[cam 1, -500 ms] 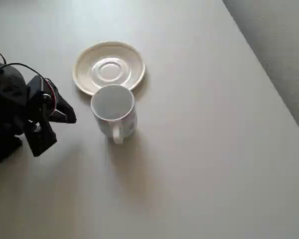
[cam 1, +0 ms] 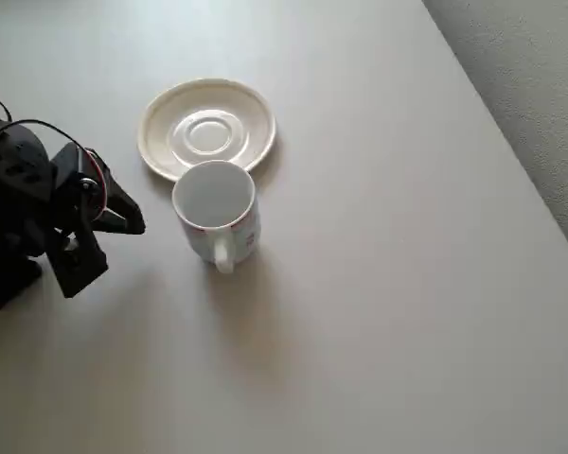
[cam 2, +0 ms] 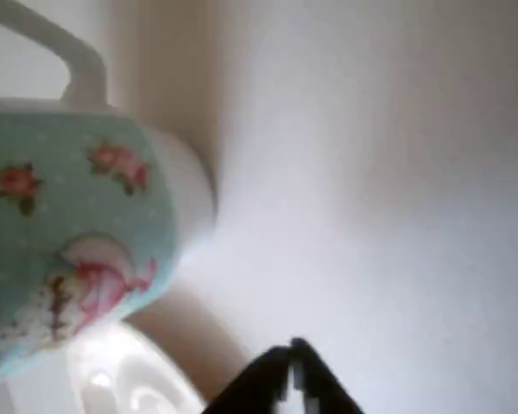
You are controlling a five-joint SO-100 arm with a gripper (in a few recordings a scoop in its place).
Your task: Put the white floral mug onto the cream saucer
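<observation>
From my overhead feed the gripper sits left of the white floral mug, not touching; can't tell jaw gap.

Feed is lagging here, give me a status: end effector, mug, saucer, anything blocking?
End effector empty, left of the mug in the overhead view, jaw state unclear. White floral mug upright on the table, beside the cream saucer, handle away from it. Nothing between.
</observation>
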